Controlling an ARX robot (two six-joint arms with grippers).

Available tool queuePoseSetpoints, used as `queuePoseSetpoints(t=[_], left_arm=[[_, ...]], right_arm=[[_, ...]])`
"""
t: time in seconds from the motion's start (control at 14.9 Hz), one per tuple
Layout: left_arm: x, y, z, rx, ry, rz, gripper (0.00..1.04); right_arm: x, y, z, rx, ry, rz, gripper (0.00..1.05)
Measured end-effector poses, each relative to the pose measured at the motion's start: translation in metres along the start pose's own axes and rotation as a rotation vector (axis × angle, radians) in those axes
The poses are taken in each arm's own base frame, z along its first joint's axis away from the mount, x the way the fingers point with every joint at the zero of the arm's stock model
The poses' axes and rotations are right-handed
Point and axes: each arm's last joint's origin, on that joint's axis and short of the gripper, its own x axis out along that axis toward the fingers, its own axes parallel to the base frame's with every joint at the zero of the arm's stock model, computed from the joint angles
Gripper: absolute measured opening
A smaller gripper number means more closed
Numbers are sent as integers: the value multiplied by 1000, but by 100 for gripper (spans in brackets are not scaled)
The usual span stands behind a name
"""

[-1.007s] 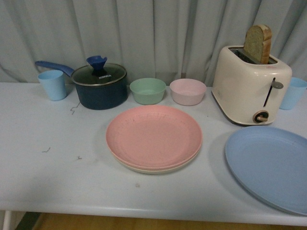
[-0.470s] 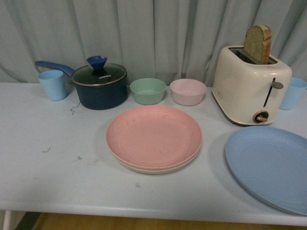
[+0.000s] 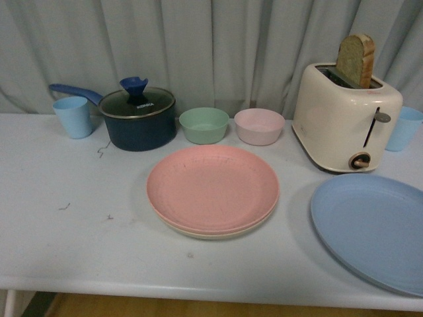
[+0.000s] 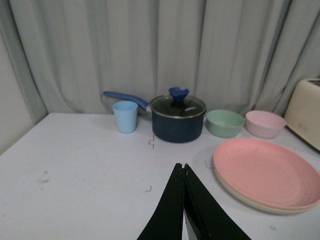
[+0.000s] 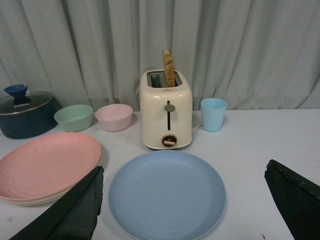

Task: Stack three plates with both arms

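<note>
while the white table (image 3: 79,251) is carrying everything, the light blue plate (image 3: 373,228) is lying alone near its front edge on the robot's right, just in front of the toaster (image 3: 344,125) and well apart from the other 2. the pink plate (image 3: 211,188) is sitting nested on the cream plate (image 3: 198,232) at the table's middle, with only a thin cream rim showing beneath it, so 2 of the 3 are looking stacked and the blue plate is looking like the piece yet to go on top. it is appearing to be matte plastic: probably light, stiff and not fragile, but wide, shallow and lying flat. a finger is likely needing to slide under the raised rim, and that smooth lip may be slipping in a pinch. a hold at the near edge, or at 2 opposite edges with 1 arm each, is seeming safest. the right gripper (image 5: 183,169) is hanging with its jaws spread wide, holding nothing, the blue plate showing between them. the left gripper (image 4: 184,167) is hovering with its fingers pressed together, empty, the pink plate ahead and off to its side.
</note>
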Motion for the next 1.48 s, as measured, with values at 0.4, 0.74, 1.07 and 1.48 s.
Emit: queuePoseSetpoints(t=[0.4, 0.74, 1.07, 1.48], left_arm=[[0, 0, -3, 0, 23, 1, 45], [0, 0, -3, 0, 23, 1, 94], [0, 0, -3, 0, 23, 1, 98], [0, 0, -3, 0, 23, 1, 98]], right_arm=[[0, 0, 0, 0, -1, 0, 98], [0, 0, 0, 0, -1, 0, 98], [16, -22, 19, 155, -62, 215, 98], [161, -134, 53, 427, 47, -210, 98]])
